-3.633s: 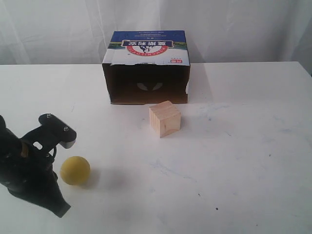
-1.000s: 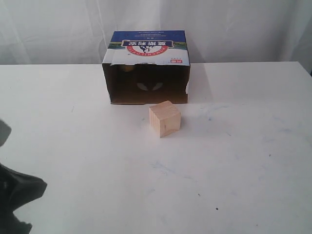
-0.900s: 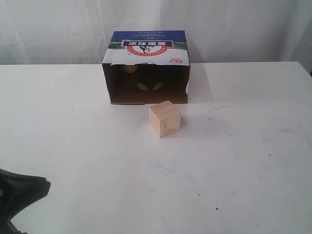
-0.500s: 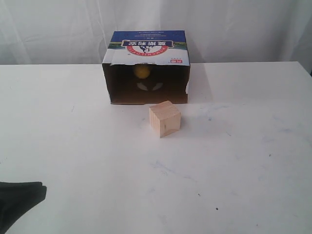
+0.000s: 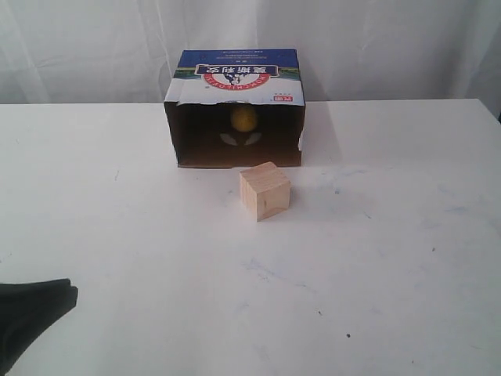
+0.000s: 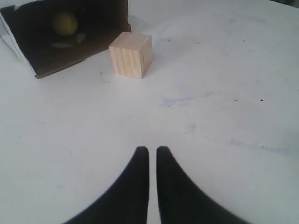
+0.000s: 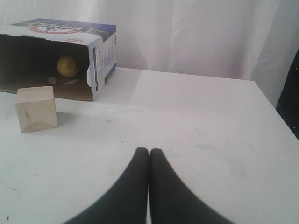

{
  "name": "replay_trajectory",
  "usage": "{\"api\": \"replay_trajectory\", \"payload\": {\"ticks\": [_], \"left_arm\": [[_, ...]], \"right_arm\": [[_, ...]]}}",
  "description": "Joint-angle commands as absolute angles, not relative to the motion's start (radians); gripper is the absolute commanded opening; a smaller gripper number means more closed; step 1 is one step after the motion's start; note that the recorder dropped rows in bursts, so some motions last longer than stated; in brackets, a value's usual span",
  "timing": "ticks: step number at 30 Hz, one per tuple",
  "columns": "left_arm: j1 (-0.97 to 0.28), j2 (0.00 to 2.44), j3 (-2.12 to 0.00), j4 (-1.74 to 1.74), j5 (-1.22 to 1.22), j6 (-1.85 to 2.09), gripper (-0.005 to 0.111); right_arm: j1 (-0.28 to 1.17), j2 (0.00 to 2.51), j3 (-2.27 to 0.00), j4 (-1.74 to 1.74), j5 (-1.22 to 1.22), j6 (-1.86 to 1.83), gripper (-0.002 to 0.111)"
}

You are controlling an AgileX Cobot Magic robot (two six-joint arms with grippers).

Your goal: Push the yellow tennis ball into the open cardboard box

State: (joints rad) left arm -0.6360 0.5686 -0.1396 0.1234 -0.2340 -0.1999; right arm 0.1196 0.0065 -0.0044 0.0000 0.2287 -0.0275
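The yellow tennis ball (image 5: 243, 118) lies inside the open cardboard box (image 5: 235, 78), deep in its dark interior near the back wall. Both wrist views show it there too: the ball (image 6: 65, 23) in the box (image 6: 28, 60), and the ball (image 7: 67, 66) in the box (image 7: 100, 56). My left gripper (image 6: 149, 149) is slightly open with nothing in it, far from the box over bare table; only a dark part of that arm (image 5: 27, 317) shows at the exterior view's lower left. My right gripper (image 7: 149, 150) is shut and holds nothing.
A pale wooden cube (image 5: 264, 190) stands on the white table (image 5: 376, 258) just in front of the box's opening, toward its right half. White curtains hang behind the table.
The ball, earlier beside my left gripper, has gone into the box and rolled from its left side toward the middle. My left arm has pulled back to the lower left corner.
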Motion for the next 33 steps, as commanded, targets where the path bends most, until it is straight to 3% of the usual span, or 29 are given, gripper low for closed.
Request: {"api": "replay_trajectory", "payload": {"ticks": [1,11,21,33], "left_arm": [[-0.643,0.482,-0.054,0.13,-0.262,-0.206,0.013],[-0.643,0.213,-0.023,0.169,-0.121,-0.206,0.013],[-0.643,0.027,-0.023,0.172,0.265,-0.206,0.013],[-0.626,0.0,0.0,0.192,0.121,-0.206,0.013]], "right_arm": [[0.118,0.0,0.0,0.0,0.221,-0.022,0.0],[0.118,0.0,0.0,0.0,0.221,-0.022,0.0],[0.118,0.0,0.0,0.0,0.221,-0.022,0.0],[0.118,0.0,0.0,0.0,0.219,-0.022,0.0]]}}
